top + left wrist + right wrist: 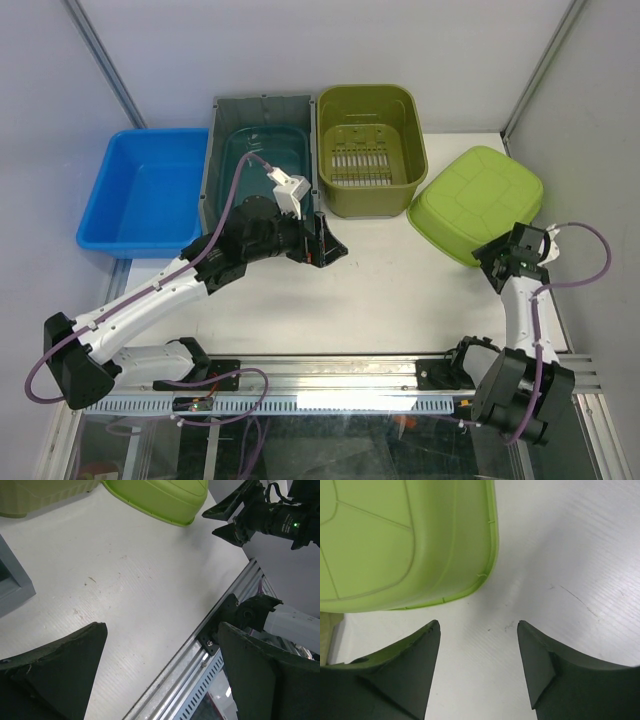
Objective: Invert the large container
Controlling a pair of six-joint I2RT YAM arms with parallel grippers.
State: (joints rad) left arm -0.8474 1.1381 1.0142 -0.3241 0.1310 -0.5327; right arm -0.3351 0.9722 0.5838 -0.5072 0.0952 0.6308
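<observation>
The large container (pixel 478 203) is a lime-green tub lying bottom up at the right of the table, and it also shows in the left wrist view (pixel 160 495). In the right wrist view its rim (pixel 492 555) rests on the table just ahead of my right gripper (pixel 479 625). That gripper (pixel 495 262) stands open and empty, a little short of the tub's near edge. My left gripper (pixel 330 243) is open and empty over the middle of the table (pixel 162 626), apart from the tub.
A blue tub (pixel 140 195) sits at the back left. Beside it a grey bin (pixel 213 150) holds a teal tub (pixel 262 150). An olive slotted basket (pixel 322 150) stands upright behind centre. An aluminium rail (pixel 330 375) runs along the near edge.
</observation>
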